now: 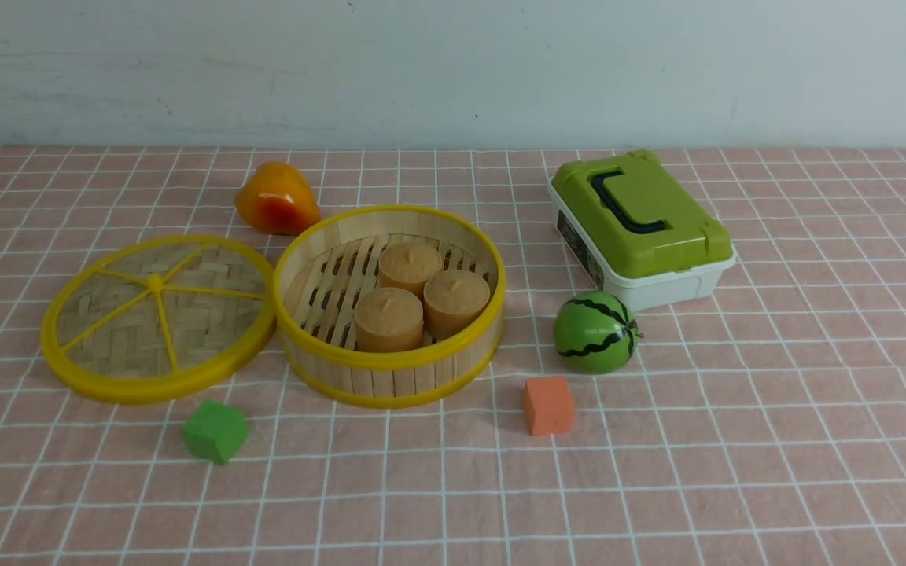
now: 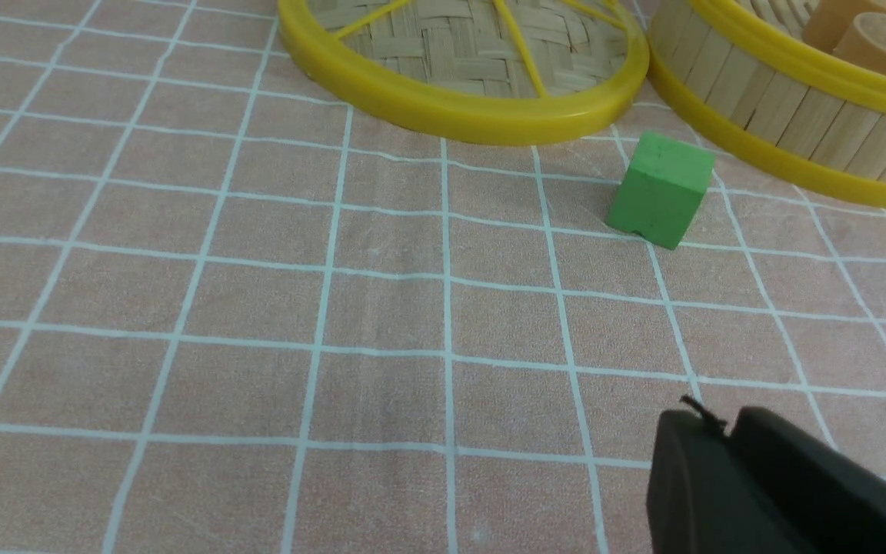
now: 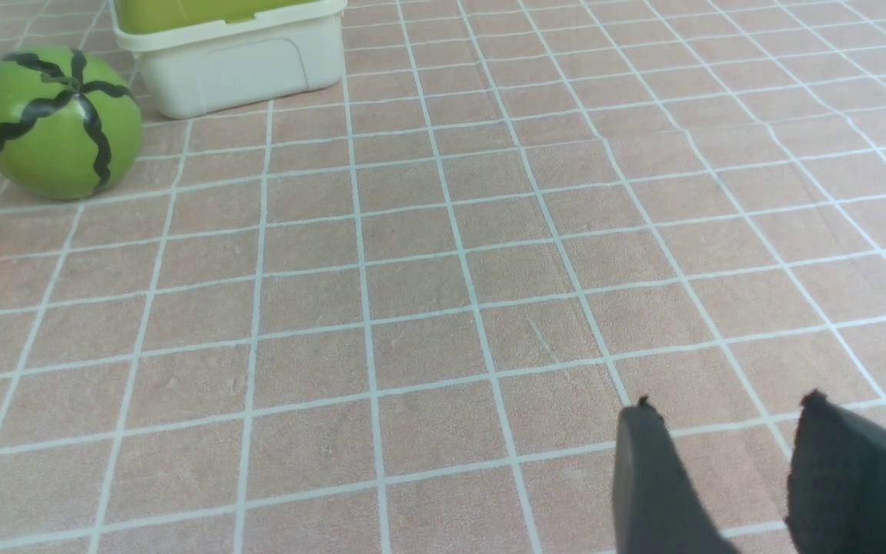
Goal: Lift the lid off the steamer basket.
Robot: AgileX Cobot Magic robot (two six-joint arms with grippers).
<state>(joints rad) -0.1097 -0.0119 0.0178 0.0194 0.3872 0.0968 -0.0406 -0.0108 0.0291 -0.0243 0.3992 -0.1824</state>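
Left hand [image 2: 727, 431] mostly cut off; lid [image 1: 158, 318] beside steamer basket [image 1: 390, 306].

Counted on the checked cloth

One lid [image 1: 158, 316], one steamer basket [image 1: 390, 369], three cakes [image 1: 388, 318], two cubes [image 1: 215, 431], two toy fruits [image 1: 594, 332], one box [image 1: 642, 228].

Bright, even, diffuse light throughout; no hard glare. Soft short shadows only: faint one left of the orange cube [image 1: 548, 405], another at the foot of the green cube [image 2: 661, 188], a dim band under the lid [image 1: 159, 317] rim. Mild sheen on the watermelon ball [image 3: 57, 121] and the green box lid [image 1: 636, 214]. Front view sharp across the desk [image 1: 736, 440], wall behind flat and slightly washed. Wrist views crisp on the cloth grid, lines bowing a little toward the edges. Dark jaws in both wrist views near-black, soft, little surface detail.
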